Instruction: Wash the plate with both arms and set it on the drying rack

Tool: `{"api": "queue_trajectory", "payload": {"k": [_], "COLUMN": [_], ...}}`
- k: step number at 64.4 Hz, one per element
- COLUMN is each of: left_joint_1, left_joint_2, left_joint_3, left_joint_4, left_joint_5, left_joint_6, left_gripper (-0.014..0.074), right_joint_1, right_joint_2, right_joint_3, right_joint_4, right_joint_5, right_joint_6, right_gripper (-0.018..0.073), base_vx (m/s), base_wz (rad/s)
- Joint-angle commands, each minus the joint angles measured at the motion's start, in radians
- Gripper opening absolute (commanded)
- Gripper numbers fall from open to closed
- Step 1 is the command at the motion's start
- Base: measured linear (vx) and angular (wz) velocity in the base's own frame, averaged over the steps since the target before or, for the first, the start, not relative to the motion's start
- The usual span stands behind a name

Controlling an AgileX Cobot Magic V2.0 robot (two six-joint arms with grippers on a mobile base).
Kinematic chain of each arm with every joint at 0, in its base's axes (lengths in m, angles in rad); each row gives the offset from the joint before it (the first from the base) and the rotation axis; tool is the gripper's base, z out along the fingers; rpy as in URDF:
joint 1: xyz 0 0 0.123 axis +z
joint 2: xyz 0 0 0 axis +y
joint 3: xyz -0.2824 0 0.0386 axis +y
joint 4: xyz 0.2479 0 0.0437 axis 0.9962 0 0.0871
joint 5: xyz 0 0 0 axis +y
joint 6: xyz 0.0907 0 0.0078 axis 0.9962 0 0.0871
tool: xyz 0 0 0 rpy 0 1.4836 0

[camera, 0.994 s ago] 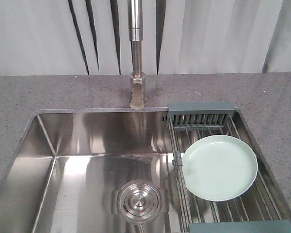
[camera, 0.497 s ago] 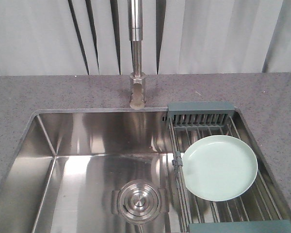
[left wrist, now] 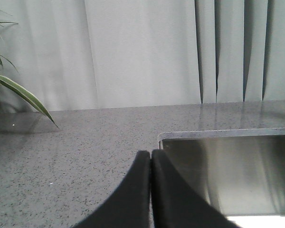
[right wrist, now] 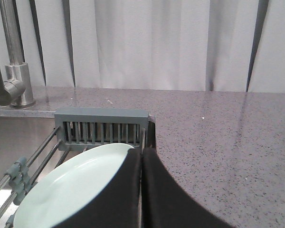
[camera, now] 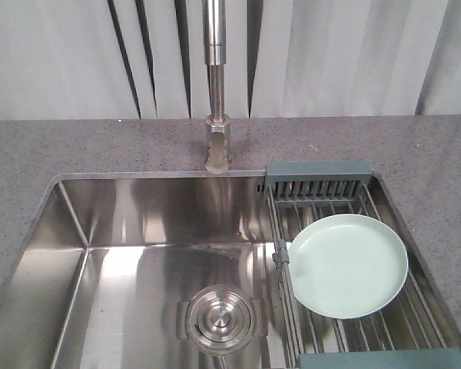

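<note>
The left black gripper (left wrist: 150, 161) hangs with its fingers pressed together, holding nothing, level, short of the near left side of the brushed steel sink basin (camera: 138, 254); the steel tap (camera: 215, 115) stands at the sink's far edge; the round pale mint-green plate (camera: 348, 265) lies flat on the metal-bar drying rack (camera: 323, 196) spanning the sink's right side; the right black gripper (right wrist: 141, 166), likewise closed and empty, sits back on the near side, short of the plate. To lift well, I judge the right fingers must spread first, then pinch the raised rim.
</note>
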Motion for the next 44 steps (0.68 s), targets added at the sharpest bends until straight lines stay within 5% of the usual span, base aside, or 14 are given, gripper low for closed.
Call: {"api": "queue_trajectory", "payload": {"k": [1,44], "left_joint_1": [0.003,0.003], "left_joint_2": [-0.014,-0.014], "left_joint_3": [-0.026,-0.026], "left_joint_4": [-0.010,-0.010], "left_joint_5": [-0.076,-0.076], "left_joint_6": [0.000,0.000], "left_gripper": [-0.0006,-0.0006], "right_joint_1": [-0.002,-0.029], "right_joint_2": [-0.005,-0.005], "right_joint_3": [0.002,0.002], "right_joint_4": [-0.009,-0.009], "right_joint_5": [-0.071,-0.071], "right_joint_6": [-0.004,-0.004], "right_gripper": [-0.0008,-0.0008], "base_vx": [0.00,0.00], "base_wz": [0.00,0.00]}}
